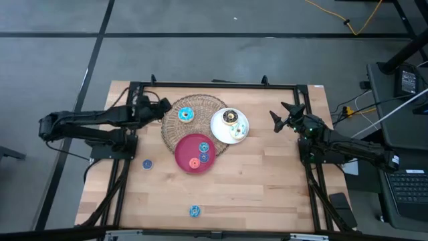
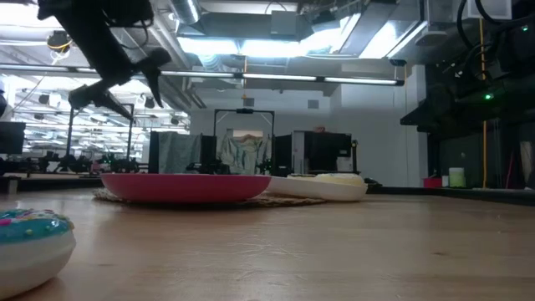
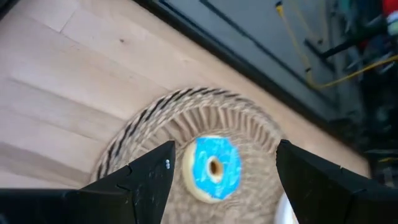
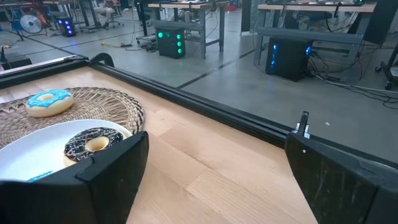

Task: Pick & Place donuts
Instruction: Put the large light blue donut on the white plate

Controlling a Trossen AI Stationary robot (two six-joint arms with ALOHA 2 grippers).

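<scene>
Cropping the white plate (image 4: 25,152) at its edge, the right wrist view shows the right gripper (image 1: 279,115) released; the left gripper (image 1: 165,107), released, hovers beside the cyan donut (image 1: 185,115).

Low view cuts off the sprinkled cyan donut (image 2: 32,242) at the left edge, so only part shows. The red plate (image 2: 185,186) sits edge-on there, whatever's in it is hidden behind its rim. From overhead the little rings on the red plate (image 1: 186,161) are too tiny to make out properly. Left wrist view is blurry and the wicker mat (image 3: 149,134) runs off the bottom.
</scene>
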